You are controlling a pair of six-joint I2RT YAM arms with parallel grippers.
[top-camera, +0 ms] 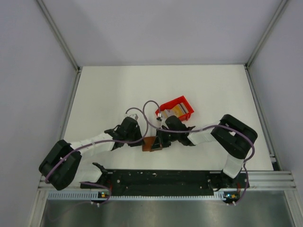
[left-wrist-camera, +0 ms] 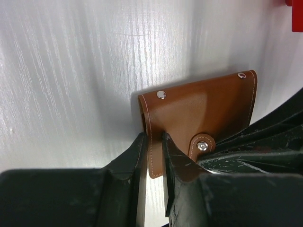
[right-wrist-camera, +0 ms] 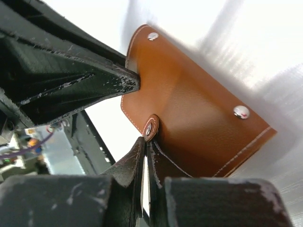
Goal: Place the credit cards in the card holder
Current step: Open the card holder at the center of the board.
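Note:
The card holder (top-camera: 150, 144) is a brown wallet with metal snaps, lying closed between both grippers. In the left wrist view my left gripper (left-wrist-camera: 154, 147) is shut on the edge of the card holder (left-wrist-camera: 199, 106). In the right wrist view my right gripper (right-wrist-camera: 146, 142) is shut at the snap tab (right-wrist-camera: 150, 126) of the card holder (right-wrist-camera: 189, 109), pinching the tab's edge. In the top view the left gripper (top-camera: 143, 140) comes from the left and the right gripper (top-camera: 161, 141) from the right. An orange-yellow credit card (top-camera: 179, 109) stands in the red box; other cards are not clear.
A small red open box (top-camera: 185, 105) stands just behind the right gripper; its corner shows in the left wrist view (left-wrist-camera: 296, 14). Purple cables loop over both wrists. The black rail (top-camera: 156, 178) runs along the near edge. Side walls bound the white table.

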